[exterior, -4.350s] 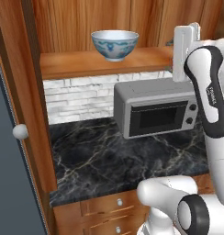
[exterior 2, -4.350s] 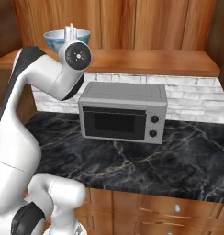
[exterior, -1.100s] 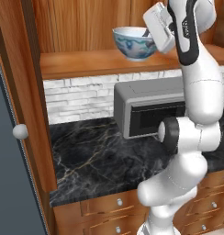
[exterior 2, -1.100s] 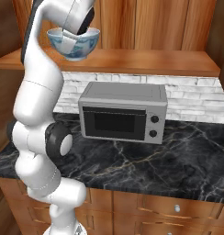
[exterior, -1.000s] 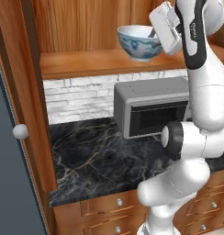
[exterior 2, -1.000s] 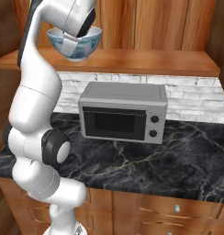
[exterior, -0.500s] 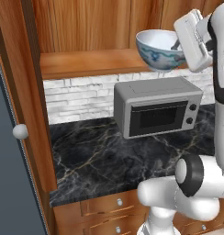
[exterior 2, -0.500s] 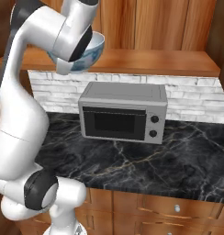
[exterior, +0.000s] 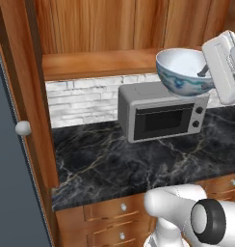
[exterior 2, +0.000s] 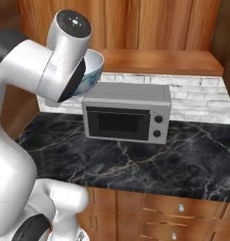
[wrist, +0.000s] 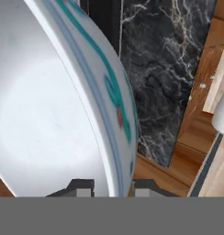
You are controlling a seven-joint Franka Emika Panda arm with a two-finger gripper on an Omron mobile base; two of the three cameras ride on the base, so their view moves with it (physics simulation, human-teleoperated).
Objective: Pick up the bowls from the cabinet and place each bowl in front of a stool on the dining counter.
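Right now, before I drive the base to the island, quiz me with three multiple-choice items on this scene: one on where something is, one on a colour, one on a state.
1. Where is the bowl?
A. On the cabinet shelf
B. In the air above the microwave, held by its rim
C. On the black worktop

2. What colour is the pattern on the outside of the bowl?
A. Red
B. Yellow
C. Blue-green

3. What state is the tool in?
A. Wide open, nothing held
B. Shut on the bowl's rim
C. Shut on the microwave's handle

Key: 1 B, the left base view shows the bowl clear of the cabinet shelf, over the microwave. 2 C, the hand view shows blue-green marks on white. 3 B, in the hand view the fingertips straddle the rim.
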